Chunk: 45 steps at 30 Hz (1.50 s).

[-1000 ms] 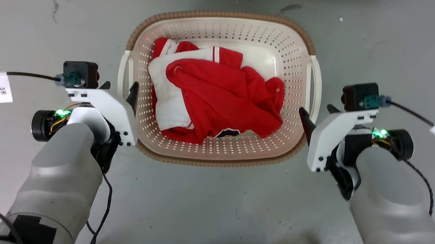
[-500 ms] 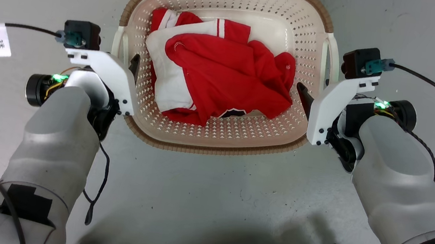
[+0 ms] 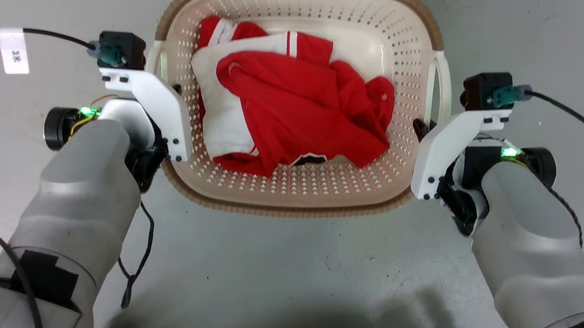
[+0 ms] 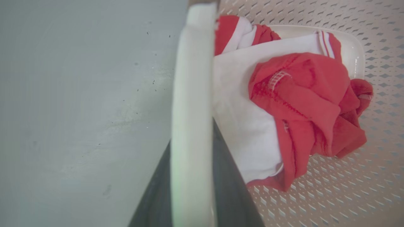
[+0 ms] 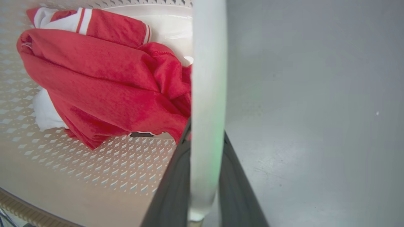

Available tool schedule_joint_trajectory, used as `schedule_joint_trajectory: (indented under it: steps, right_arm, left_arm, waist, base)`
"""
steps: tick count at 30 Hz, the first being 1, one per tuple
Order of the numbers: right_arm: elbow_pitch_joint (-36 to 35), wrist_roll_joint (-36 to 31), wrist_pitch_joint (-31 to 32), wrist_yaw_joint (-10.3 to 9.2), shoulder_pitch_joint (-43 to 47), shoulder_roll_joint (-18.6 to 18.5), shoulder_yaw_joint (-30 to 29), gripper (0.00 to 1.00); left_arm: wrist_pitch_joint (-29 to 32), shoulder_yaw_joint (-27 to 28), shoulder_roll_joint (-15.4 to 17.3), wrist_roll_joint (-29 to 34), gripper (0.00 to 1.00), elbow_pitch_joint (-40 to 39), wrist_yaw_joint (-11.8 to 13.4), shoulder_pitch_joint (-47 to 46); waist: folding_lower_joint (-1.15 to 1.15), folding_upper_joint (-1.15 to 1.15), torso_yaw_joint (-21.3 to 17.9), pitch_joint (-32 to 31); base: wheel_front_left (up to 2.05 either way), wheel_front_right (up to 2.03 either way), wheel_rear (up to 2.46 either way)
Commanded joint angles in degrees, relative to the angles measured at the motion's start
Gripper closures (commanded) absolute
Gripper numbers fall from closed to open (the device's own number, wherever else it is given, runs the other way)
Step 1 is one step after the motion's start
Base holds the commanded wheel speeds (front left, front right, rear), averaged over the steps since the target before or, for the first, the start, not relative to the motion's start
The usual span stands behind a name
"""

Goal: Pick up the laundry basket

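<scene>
The left hand (image 4: pixel 192 138) sits at the left side of the laundry basket (image 3: pixel 288 189), pinching the white left handle (image 4: pixel 192 78). In the left wrist view its two dark fingers (image 4: pixel 227 176) lie tight against either face of the bar, one outside the basket and one inside.

The basket stands in the middle of the scene on or just over the grey floor (image 3: pixel 277 275), between the two forearms; I cannot tell whether its base has left the ground. Inside lie a crumpled red garment (image 3: pixel 298 114) and a white garment (image 3: pixel 219 115), heaped toward the left and middle, with bare perforated bottom showing on the near side.

At the right, the right hand (image 5: pixel 205 142) is likewise pressed together on the white right handle (image 5: pixel 208 78), a dark finger on each side of the bar.

Judged from this, the basket should be light: thin perforated plastic and only a little cloth. The walls look likely to flex if squeezed, while the handles are the stiffest parts and the proper places to hold. The smooth bars could slide or pivot between narrow fingers, so both sides should rise together and level. The load sits a little left of centre, which may tip that side down slightly.
</scene>
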Motion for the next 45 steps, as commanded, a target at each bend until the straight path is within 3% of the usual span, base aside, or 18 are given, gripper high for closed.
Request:
schedule_joint_trajectory:
  steps: [1, 9, 10, 21, 23, 32, 45]
  right_arm:
    - [-0.4, 0.7, 0.2, 0.23, 0.6, 0.4, 0.7, 1.0]
    - [0.2, 4.9, 6.0, 0.46, 1.3, 0.8, 4.1, 1.0]
    - [1.4, 6.4, 9.6, 0.46, 0.5, 0.8, 4.7, 1.0]
    - [2.6, 10.2, 18.0, 0.46, 1.3, 0.8, 5.7, 1.0]
    - [2.5, 11.9, 21.8, 0.46, 2.6, 0.8, 6.2, 1.0]
    - [3.3, 14.5, 27.8, 0.46, 4.4, 0.7, 6.1, 1.0]
    - [4.3, 15.1, 31.7, 0.46, 6.6, 0.7, 5.9, 1.0]
  left_arm:
    - [0.4, -0.6, -0.5, -0.3, 1.0, -0.3, 0.0, 0.4]
    - [5.2, -4.3, -1.0, -3.6, 1.0, -1.3, 0.0, 1.3]
    - [9.1, -6.1, -0.7, -5.6, 1.0, -1.7, 0.0, 1.0]
    - [19.2, -10.4, -0.5, -10.9, 1.0, -2.3, -0.1, 3.0]
    - [22.6, -11.7, -0.3, -12.8, 1.0, -2.2, -0.2, 4.7]
    - [28.5, -13.5, 0.1, -16.2, 1.0, -1.6, -0.2, 7.4]
    - [32.0, -16.2, 0.1, -19.1, 1.0, -2.1, -0.2, 9.8]
  waist:
    - [0.0, 0.0, 0.0, -0.8]
    - [0.0, 0.0, 0.3, -6.5]
    - [0.0, 0.0, 0.3, -9.7]
    - [0.0, 0.0, 0.3, -21.1]
    - [0.0, 0.0, 0.2, -26.1]
    - [0.0, 0.0, 0.2, -35.7]
    - [0.0, 0.0, 0.6, -46.1]
  base:
    - [0.0, 0.0, 0.0]
    - [0.0, 0.0, 0.0]
    - [0.0, 0.0, 0.0]
    - [0.0, 0.0, 0.0]
    - [0.0, 0.0, 0.0]
    - [0.0, 0.0, 0.0]
    - [0.0, 0.0, 0.0]
